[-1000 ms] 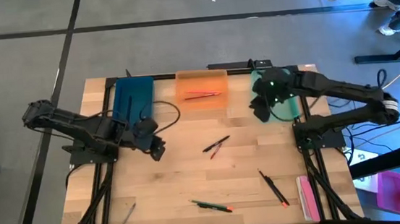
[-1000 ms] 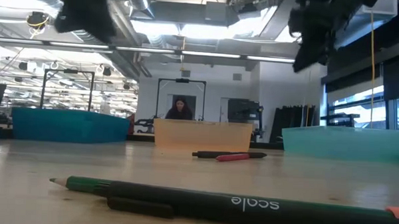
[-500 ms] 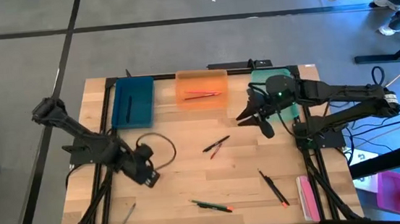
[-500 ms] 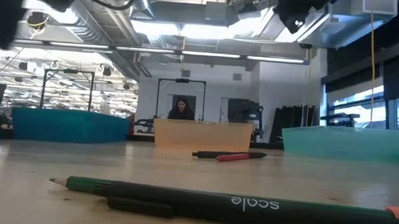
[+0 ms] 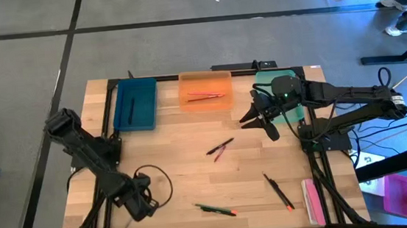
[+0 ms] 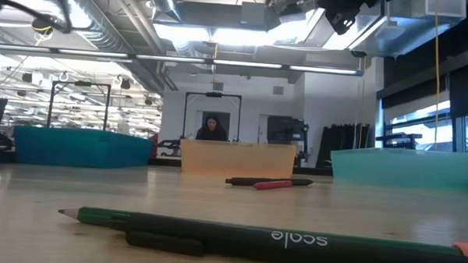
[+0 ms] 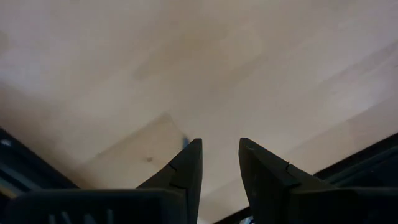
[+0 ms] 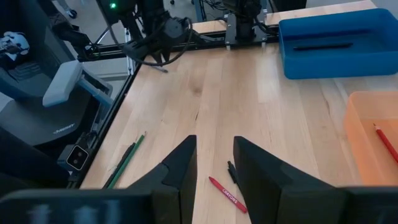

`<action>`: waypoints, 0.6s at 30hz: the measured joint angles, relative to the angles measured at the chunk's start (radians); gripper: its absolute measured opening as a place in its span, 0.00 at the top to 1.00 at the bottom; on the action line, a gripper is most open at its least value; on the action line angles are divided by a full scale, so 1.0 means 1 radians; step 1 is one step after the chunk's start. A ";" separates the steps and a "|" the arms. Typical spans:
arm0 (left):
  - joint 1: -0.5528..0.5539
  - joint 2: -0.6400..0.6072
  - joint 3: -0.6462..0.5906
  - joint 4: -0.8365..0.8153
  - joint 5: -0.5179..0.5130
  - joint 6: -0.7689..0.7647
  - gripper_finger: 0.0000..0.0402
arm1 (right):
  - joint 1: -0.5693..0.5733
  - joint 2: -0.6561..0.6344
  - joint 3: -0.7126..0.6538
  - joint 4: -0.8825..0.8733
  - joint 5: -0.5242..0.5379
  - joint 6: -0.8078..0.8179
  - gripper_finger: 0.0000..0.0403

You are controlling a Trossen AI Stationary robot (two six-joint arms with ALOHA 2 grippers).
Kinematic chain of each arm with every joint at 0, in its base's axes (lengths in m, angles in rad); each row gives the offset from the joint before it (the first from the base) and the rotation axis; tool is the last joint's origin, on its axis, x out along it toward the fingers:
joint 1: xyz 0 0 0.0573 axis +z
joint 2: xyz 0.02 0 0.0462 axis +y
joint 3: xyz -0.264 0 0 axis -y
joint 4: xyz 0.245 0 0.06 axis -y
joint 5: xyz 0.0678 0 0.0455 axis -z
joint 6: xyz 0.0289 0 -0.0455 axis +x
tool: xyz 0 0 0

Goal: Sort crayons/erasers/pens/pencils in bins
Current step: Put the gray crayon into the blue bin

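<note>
The blue bin (image 5: 135,104) holds one dark stick. The orange bin (image 5: 205,90) holds red sticks. The mint bin (image 5: 284,92) is partly under my right arm. A black pen and a red crayon (image 5: 220,149) lie crossed at mid-table. A green pencil (image 5: 215,209), a black-and-red stick (image 5: 277,191) and a grey pencil (image 5: 130,218) lie near the front. My left gripper (image 5: 136,205) is open just above the wood (image 7: 219,158), with the grey pencil's tip (image 7: 185,142) beside one finger. My right gripper (image 5: 259,120) is open and empty (image 8: 214,165), off the mint bin's left side and looking over the crayon (image 8: 222,193).
A pink flat piece (image 5: 312,200) lies at the table's near right edge. In the low view the green pencil (image 6: 254,238) lies close in front, with the three bins in a row behind it. A person (image 6: 211,127) sits in the room far beyond the table.
My left gripper has swept from beside the blue bin toward the table's near left corner and down, and is now by the grey pencil. My right gripper has shifted from over the mint bin's left edge a little toward the table's middle and has turned, then held still.
</note>
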 joint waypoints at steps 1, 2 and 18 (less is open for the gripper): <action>-0.014 0.014 0.000 0.013 0.000 -0.009 0.76 | 0.000 0.000 0.000 0.000 0.000 0.000 0.73; -0.026 0.026 0.000 0.023 0.003 -0.019 0.76 | 0.000 0.000 0.000 0.000 0.000 0.001 0.73; -0.130 0.139 0.001 0.072 0.055 -0.194 0.76 | 0.000 0.000 0.000 0.001 0.000 0.025 0.73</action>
